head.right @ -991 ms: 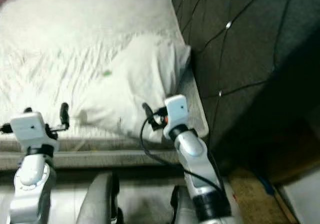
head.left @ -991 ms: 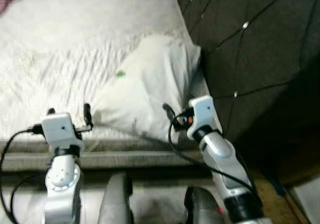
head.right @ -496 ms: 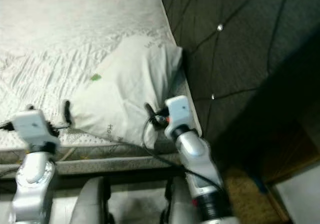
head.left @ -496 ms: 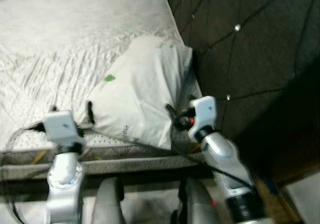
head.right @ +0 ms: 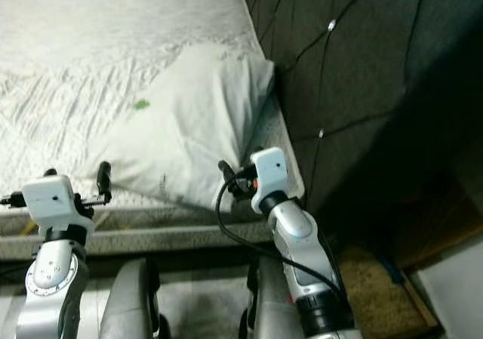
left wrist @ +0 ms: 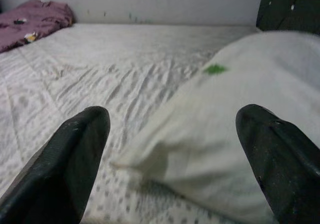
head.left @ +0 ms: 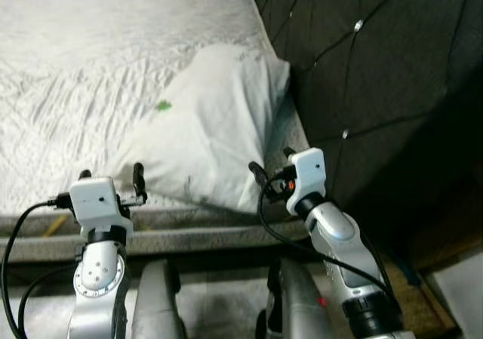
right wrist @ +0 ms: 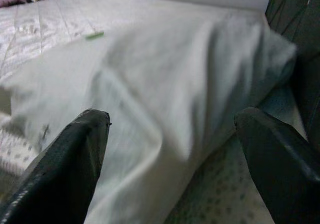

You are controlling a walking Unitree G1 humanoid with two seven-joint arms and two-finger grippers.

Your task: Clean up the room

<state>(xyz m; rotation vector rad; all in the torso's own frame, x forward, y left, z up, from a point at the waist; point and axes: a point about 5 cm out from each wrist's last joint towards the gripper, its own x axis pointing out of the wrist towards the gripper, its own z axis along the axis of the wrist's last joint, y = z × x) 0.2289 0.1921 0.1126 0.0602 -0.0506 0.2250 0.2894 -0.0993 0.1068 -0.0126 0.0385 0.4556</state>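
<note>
White pillow on the mattress, far corner pressed against the dark tufted headboard, small green mark on its upper face. Lying just ahead of both grippers, between them and slightly beyond.

Left gripper at the bed's near edge, fingers spread wide with nothing between them; pillow's near corner straight ahead of the gap, not touching either finger. Beyond that corner, wrinkled sheet running to the wall, with a purple cloth heaped at the far end.

Right gripper at the pillow's near right corner, beside the headboard, fingers also wide apart and holding nothing. Pillow bulking directly in front, close; contact hard to tell.

Against a second ago: whole scene shifted in the head views, so camera moved rather than pillow. Pillow lying as before against the headboard. Both grippers at much the same spots by the bed edge, still spread. Left arm sitting a little lower in the picture than half a second ago.
</note>
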